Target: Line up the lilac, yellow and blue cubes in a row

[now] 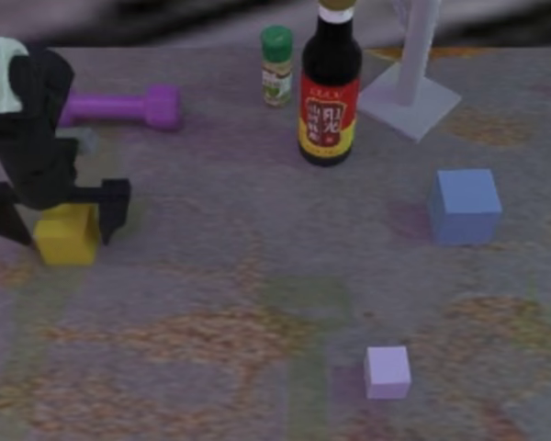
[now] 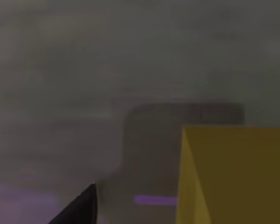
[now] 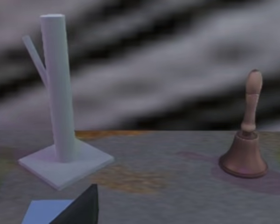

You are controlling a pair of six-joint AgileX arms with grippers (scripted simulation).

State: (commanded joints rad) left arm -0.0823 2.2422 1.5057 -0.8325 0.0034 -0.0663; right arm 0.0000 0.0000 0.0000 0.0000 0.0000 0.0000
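A dark sauce bottle [image 1: 330, 87] with a red and yellow label stands near the far edge of the table, with a small green-capped spice jar [image 1: 276, 64] just beside it on its left. To the right of the bottle is a white stand [image 1: 410, 87] made of a post on a square base; the right wrist view shows a thin branch angling off the post, and a brown bell [image 3: 245, 149] with a wooden handle standing well apart from it. A purple dumbbell [image 1: 133, 107] lies at the far left, partly hidden behind the left arm.

The table [image 1: 257, 303] is covered in a mottled grey-purple pattern with orange and green patches; behind its far edge the backdrop is blurred grey and black streaks.

The left gripper [image 1: 66, 209] is low over the yellow cube [image 1: 67, 237] at the left side. One finger [image 1: 115, 209] is down just beside the cube's right face with the other at its left, so the jaws seem to straddle it, though whether they press it I cannot tell. The right gripper does not appear from above.

The blue cube [image 1: 465, 205] sits at the right, and the lilac cube [image 1: 387, 371] is nearer the front edge, well apart from both.
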